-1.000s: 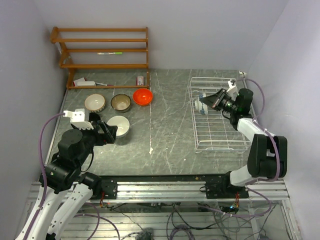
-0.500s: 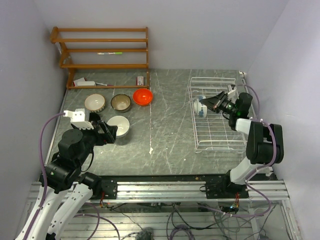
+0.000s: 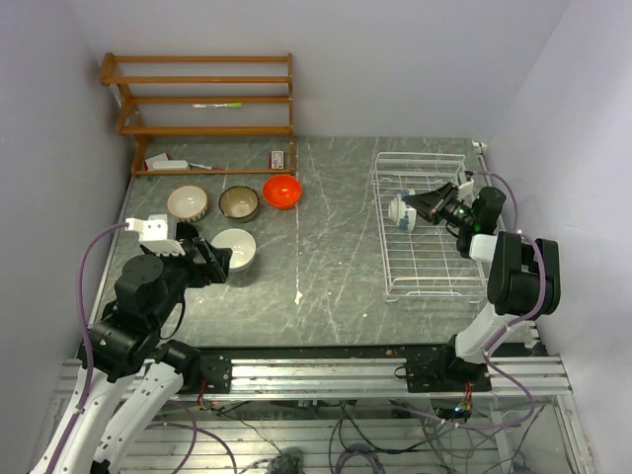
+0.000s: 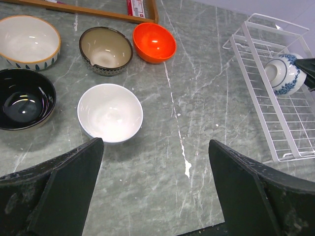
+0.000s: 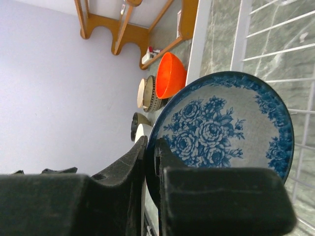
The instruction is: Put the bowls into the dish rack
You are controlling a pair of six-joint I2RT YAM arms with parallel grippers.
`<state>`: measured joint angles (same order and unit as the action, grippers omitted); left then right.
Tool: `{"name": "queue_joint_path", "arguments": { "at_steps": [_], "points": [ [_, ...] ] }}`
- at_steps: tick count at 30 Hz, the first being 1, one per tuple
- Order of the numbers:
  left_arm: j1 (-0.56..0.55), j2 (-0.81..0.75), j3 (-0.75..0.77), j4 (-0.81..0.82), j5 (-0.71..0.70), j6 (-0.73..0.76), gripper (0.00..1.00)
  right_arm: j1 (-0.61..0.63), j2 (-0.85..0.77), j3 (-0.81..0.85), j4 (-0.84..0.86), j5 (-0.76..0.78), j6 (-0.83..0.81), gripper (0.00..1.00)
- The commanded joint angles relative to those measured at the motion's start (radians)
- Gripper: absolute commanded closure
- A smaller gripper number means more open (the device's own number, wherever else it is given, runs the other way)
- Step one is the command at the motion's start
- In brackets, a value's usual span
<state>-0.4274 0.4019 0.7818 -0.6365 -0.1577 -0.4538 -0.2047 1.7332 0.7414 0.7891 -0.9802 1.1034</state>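
Observation:
My right gripper (image 3: 422,204) is shut on the rim of the blue-and-white bowl (image 3: 399,210), which stands on edge over the left side of the white wire dish rack (image 3: 434,288). In the right wrist view both jaws pinch that bowl's (image 5: 221,128) dark blue rim. On the table's left lie the orange-red bowl (image 3: 281,191), the tan-brown bowl (image 3: 239,202), the cream bowl (image 3: 187,203) and the plain white bowl (image 3: 235,247). My left gripper (image 4: 155,147) hangs open and holds nothing, just near of the white bowl (image 4: 110,112).
A black bowl (image 4: 24,98) sits left of the white one, under my left arm. A brown wooden shelf unit (image 3: 202,94) stands against the back wall at the left. The side wall runs close along the rack's right.
My right arm has folded back toward the right wall and its wrist has sunk lower over the rack, with the blue-and-white bowl still in its grip. The left arm has stayed still.

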Motion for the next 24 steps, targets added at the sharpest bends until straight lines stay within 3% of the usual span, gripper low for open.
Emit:
{"name": "queue_joint_path", "arguments": {
  "at_steps": [1,7,11,17,24],
  "points": [
    [-0.008,-0.008,0.007,0.0,-0.026,-0.01,0.01,-0.032,0.049,-0.037,-0.09,0.017,-0.022,0.9],
    [-0.008,-0.008,0.007,0.0,-0.027,-0.01,0.01,-0.058,0.057,-0.05,-0.076,0.011,-0.013,0.87],
    [-0.008,-0.009,0.006,0.0,-0.029,-0.011,0.01,-0.059,0.079,-0.078,0.105,-0.036,0.108,0.95],
    [-0.008,-0.005,0.006,0.0,-0.028,-0.012,0.01,-0.034,0.114,-0.095,0.431,-0.065,0.37,0.97],
    [-0.008,-0.002,0.007,-0.003,-0.033,-0.014,0.01,0.012,0.109,-0.032,0.352,-0.013,0.363,0.97]
  ]
}}
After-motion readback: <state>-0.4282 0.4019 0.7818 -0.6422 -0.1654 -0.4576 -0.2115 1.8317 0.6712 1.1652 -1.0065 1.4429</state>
